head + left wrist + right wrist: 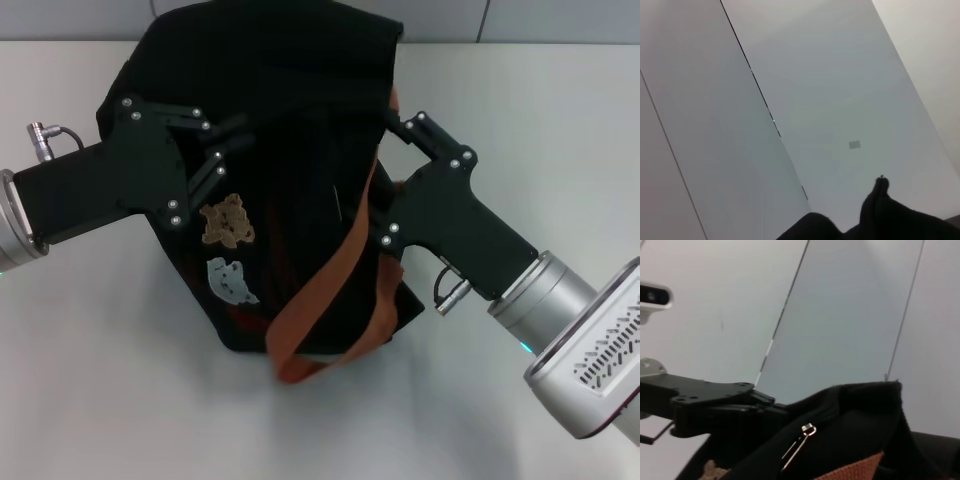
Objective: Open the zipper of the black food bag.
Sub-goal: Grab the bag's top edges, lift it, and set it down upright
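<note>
The black food bag stands mid-table, its bear patch and pale patch facing me and an orange-brown strap draped down its front. My left gripper reaches in from the left and is shut on the fabric at the bag's upper left edge. That pinched fabric also shows in the left wrist view. My right gripper rests against the bag's upper right edge. In the right wrist view the zipper runs along the top edge, its silvery pull hanging free and ungripped.
The white table spreads around the bag, and grey wall panels stand behind it. The left gripper's black body shows farther off in the right wrist view. A camera housing sits at that view's edge.
</note>
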{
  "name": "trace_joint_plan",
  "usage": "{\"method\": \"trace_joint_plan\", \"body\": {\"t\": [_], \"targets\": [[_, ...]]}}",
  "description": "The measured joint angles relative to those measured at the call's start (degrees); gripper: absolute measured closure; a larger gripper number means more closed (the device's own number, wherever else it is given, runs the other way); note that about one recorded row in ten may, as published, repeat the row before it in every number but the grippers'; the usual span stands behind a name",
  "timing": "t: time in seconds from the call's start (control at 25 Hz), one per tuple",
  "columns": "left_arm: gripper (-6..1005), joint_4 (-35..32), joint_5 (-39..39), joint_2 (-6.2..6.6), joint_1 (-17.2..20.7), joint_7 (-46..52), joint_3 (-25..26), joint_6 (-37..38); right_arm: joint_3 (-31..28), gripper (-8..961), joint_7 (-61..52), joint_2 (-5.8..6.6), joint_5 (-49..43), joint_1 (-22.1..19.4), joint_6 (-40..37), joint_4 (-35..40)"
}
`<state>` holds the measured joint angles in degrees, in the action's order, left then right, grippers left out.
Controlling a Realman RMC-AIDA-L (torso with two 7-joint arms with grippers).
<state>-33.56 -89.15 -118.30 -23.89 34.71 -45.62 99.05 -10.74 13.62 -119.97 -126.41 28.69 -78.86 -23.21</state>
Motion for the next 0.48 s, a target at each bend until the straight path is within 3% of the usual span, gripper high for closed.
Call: {"method": "trace_joint_plan", "body": {"t": [0.48], "targets": [[930,0.0,0.1,0.0,-0.2,-0.1,-0.5,-0.2,-3.0,281,-0.2,-0.01,0.5,0.1,1.8,-0.6]]}}
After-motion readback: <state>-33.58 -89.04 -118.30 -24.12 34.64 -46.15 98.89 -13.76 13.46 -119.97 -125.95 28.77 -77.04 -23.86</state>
